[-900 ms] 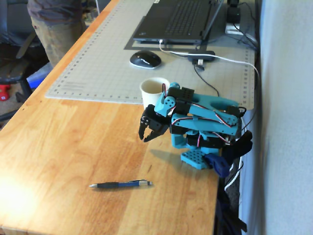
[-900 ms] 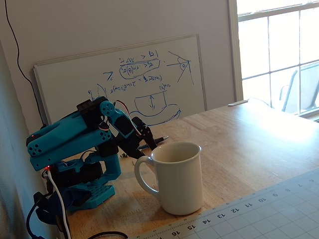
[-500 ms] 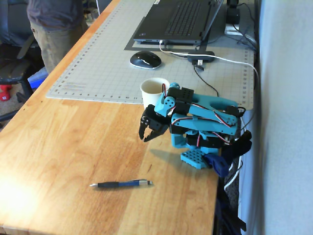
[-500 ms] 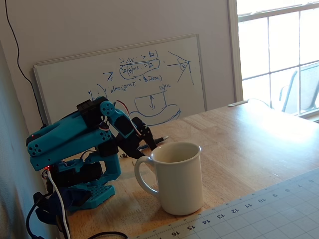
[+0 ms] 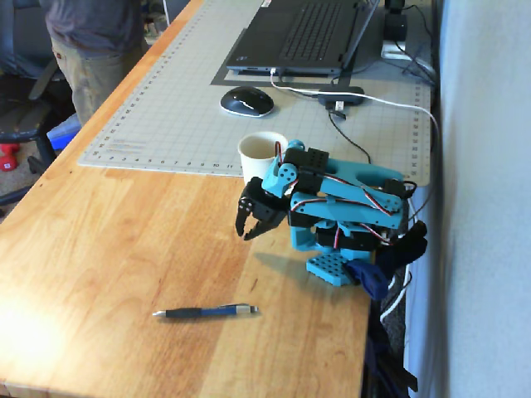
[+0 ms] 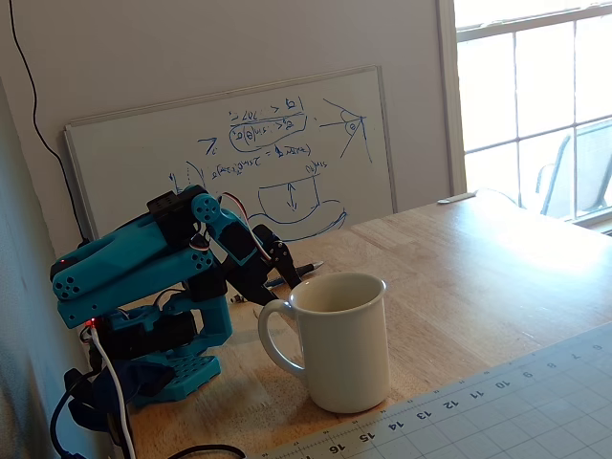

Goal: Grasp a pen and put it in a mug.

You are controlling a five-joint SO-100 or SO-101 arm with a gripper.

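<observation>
A blue and black pen lies flat on the wooden table near the front edge, well apart from the arm. In a fixed view its tip peeks out behind the gripper. A white mug stands upright at the edge of the grey cutting mat, just behind the arm; it is large and looks empty in a fixed view. The teal arm is folded low. My black gripper points down near the table, between mug and pen, looks shut and holds nothing. It also shows behind the mug.
A grey cutting mat carries a laptop, a black mouse and a hub with cables. A person stands at the table's left side. A whiteboard leans on the wall. The arm's base sits at the table's right edge.
</observation>
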